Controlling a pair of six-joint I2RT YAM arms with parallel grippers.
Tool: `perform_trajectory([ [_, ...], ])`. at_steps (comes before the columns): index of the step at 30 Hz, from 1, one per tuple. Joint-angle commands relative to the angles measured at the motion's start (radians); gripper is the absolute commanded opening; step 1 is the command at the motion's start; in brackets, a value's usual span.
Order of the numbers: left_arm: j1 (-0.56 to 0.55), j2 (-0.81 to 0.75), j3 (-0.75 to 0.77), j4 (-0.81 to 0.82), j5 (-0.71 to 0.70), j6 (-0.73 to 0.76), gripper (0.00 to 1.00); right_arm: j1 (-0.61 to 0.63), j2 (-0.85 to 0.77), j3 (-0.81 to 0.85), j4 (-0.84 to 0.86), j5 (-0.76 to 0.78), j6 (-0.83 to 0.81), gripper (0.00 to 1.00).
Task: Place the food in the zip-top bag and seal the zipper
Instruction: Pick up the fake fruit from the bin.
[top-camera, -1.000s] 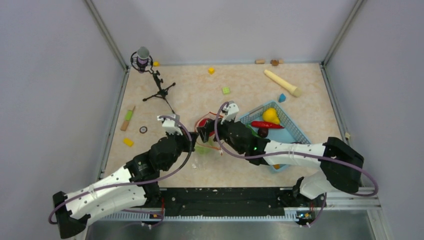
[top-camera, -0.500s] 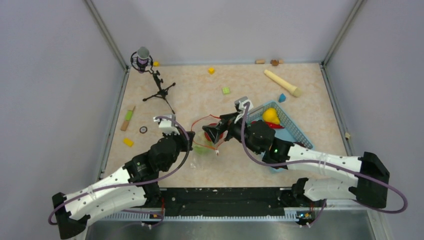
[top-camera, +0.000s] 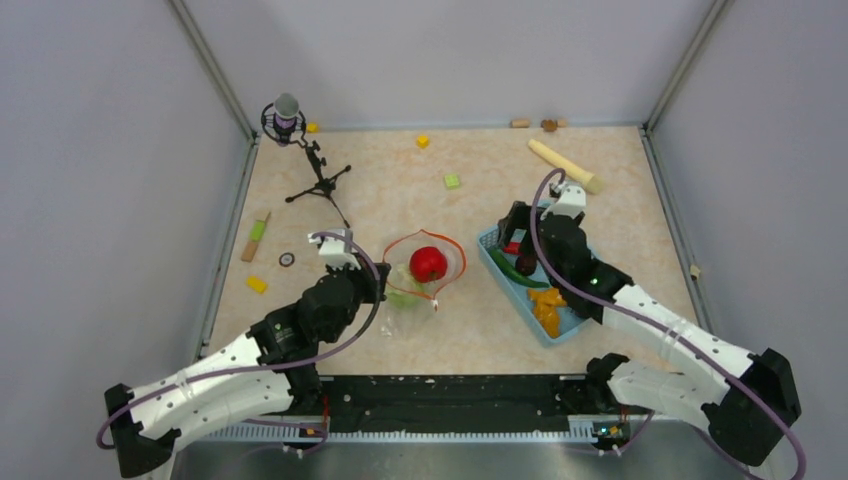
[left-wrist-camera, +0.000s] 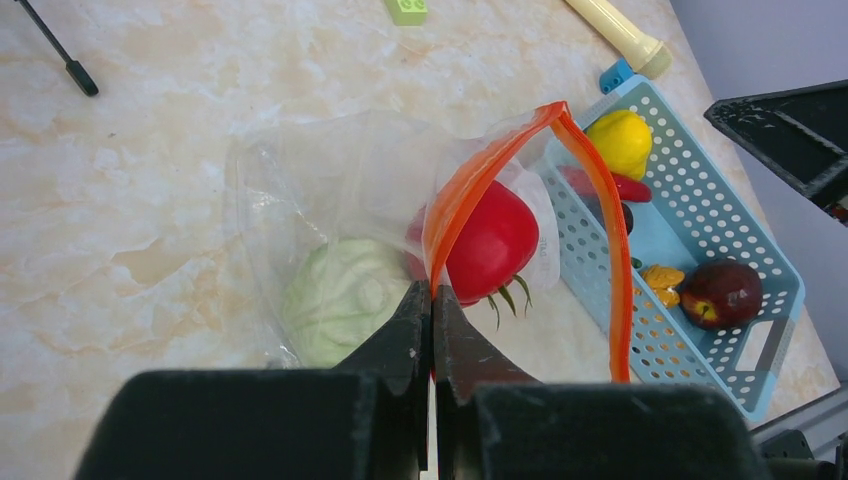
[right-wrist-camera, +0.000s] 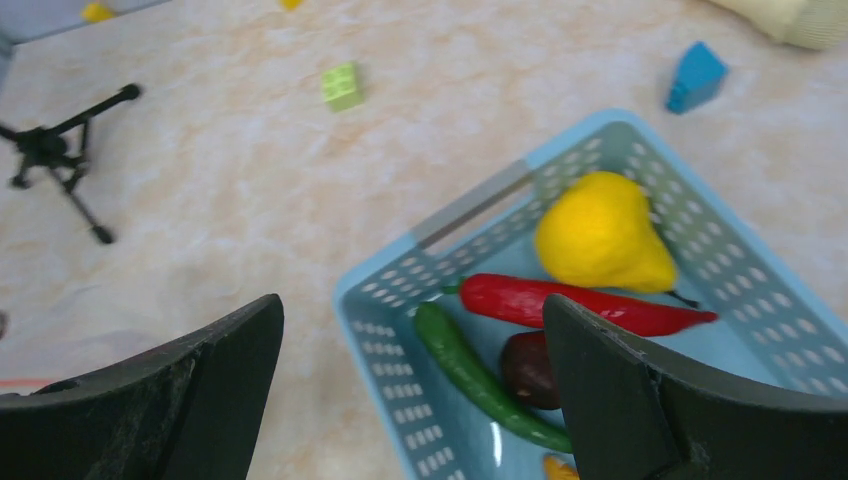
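Note:
The clear zip-top bag (top-camera: 417, 272) lies open at the table's middle, its orange-red zipper (left-wrist-camera: 590, 190) standing in a loop. A red tomato (top-camera: 428, 263) and a pale green cabbage (left-wrist-camera: 340, 298) are inside it. My left gripper (left-wrist-camera: 432, 296) is shut on the zipper strip at the left side of the mouth. My right gripper (right-wrist-camera: 412, 320) is open and empty above the far end of the light-blue basket (right-wrist-camera: 480, 200). The basket holds a yellow fruit (right-wrist-camera: 600, 240), a red chili (right-wrist-camera: 580, 303), a green chili (right-wrist-camera: 480, 375), a dark red piece (right-wrist-camera: 530, 368) and an orange piece (top-camera: 547, 308).
A microphone on a tripod (top-camera: 287, 115) stands at the back left. A beige wooden stick (top-camera: 565, 165) lies behind the basket. A blue cube (right-wrist-camera: 697, 77), a green cube (top-camera: 452, 181) and a yellow cube (top-camera: 423, 141) lie loose. A yellow block (top-camera: 257, 284) lies at the left.
My right gripper has drawn back right over the basket, still open. The tomato still lies in the bag. The left gripper has held still.

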Motion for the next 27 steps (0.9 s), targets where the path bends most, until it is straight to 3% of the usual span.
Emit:
perform_trajectory([
  [1, -0.005, 0.009, 0.045, 0.026, 0.009, 0.017, 0.00, -0.084, 0.033, -0.017, -0.052, 0.106, -0.016, 0.99],
  [15, -0.005, 0.025, 0.052, 0.031, 0.030, 0.033, 0.00, -0.248, 0.421, 0.060, 0.108, 0.107, -0.109, 0.96],
  [27, -0.004, 0.041, 0.055, 0.033, 0.021, 0.042, 0.00, -0.257, 0.576, 0.098, 0.211, 0.132, -0.162, 0.91],
])
